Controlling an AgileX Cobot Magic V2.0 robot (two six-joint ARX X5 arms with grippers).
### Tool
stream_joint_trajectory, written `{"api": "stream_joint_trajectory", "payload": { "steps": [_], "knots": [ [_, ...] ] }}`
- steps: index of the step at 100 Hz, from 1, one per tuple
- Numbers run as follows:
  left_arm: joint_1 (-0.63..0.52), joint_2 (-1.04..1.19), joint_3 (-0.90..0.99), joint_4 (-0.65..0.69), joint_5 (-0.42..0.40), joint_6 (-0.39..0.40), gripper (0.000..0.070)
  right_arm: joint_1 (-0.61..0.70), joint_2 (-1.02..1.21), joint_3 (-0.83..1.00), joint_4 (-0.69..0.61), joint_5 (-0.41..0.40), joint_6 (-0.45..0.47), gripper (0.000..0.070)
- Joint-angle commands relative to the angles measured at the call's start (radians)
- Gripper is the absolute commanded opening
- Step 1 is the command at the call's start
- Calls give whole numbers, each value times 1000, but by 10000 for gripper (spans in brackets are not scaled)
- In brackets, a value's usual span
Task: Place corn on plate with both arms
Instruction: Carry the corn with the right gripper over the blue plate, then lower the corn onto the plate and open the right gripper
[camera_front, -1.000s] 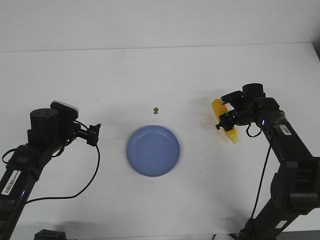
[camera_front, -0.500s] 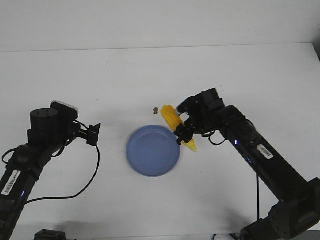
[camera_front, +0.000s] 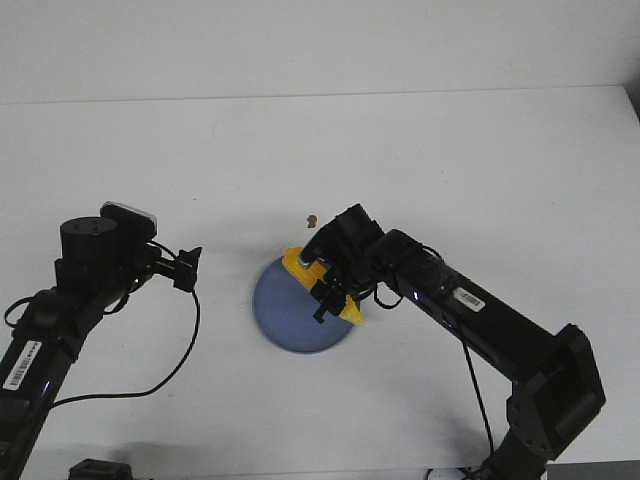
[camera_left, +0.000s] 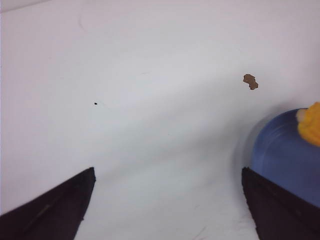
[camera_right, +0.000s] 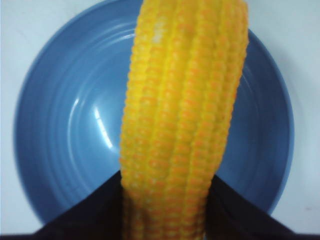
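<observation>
The blue plate (camera_front: 292, 310) lies at the table's middle. My right gripper (camera_front: 327, 290) is shut on the yellow corn (camera_front: 300, 265) and holds it over the plate. In the right wrist view the corn (camera_right: 185, 115) stands between the two black fingers (camera_right: 90, 212), with the plate (camera_right: 65, 125) right below it. My left gripper (camera_front: 186, 268) is open and empty, left of the plate. In the left wrist view its gripper (camera_left: 167, 200) hangs over bare table, with the plate's edge (camera_left: 280, 155) and the corn's end (camera_left: 311, 122) at one side.
A tiny brown speck (camera_front: 312, 219) lies on the white table just behind the plate; it also shows in the left wrist view (camera_left: 250, 81). The table's far edge (camera_front: 320, 95) runs across the back.
My right arm has carried the corn leftward from the table's right side to above the plate. The left arm has not moved.
</observation>
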Motion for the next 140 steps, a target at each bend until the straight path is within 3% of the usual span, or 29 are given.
{"api": "stream_joint_trajectory", "payload": {
  "steps": [1,14,26,50,63,76,115,140],
  "knots": [
    [1,13,11,2,0,-10,596,9,26,16,9,4,18,351],
    [1,13,11,2,0,-10,596,10,29,16,15,3,22,479],
    [1,13,11,2,0,-10,596,9,29,16,13,3,40,515],
    [1,13,11,2,0,-16,596,0,11,16,17,7,48,515],
    [1,13,11,1,0,-20,596,-21,-46,16,51,115,66,515],
    [4,13,11,1,-1,-42,598,-69,-126,16,80,127,90,515],
    [35,-7,11,9,-3,-89,598,-300,-493,-32,85,186,103,515],
    [45,-43,11,9,-3,-98,598,-481,-807,-259,194,186,114,515]
  ]
}}
